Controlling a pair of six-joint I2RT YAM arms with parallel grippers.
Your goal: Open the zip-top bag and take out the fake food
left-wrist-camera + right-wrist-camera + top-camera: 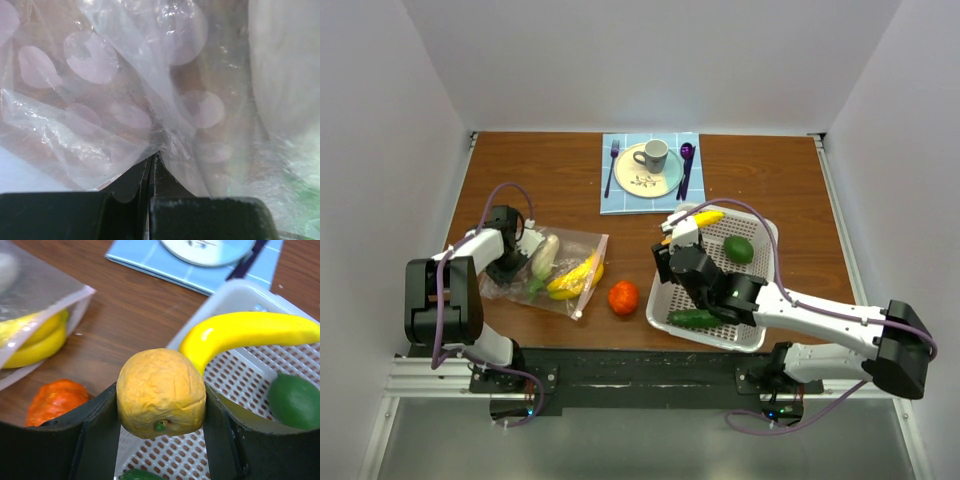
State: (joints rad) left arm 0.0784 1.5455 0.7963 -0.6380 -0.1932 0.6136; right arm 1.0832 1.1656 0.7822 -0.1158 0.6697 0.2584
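Observation:
The clear zip-top bag lies at the left, its pinkish zip strip along the right edge. Inside are a pale whitish piece, yellow pieces and a bit of green. My left gripper is shut on the bag's left edge; in the left wrist view its tips pinch the crinkled plastic. My right gripper is shut on a wrinkled yellow-orange fruit, held over the basket's left rim. An orange-red fruit lies on the table.
The white perforated basket holds a yellow banana, a green round fruit and a green cucumber. At the back, a blue mat carries a plate, a cup, a fork and a purple spoon.

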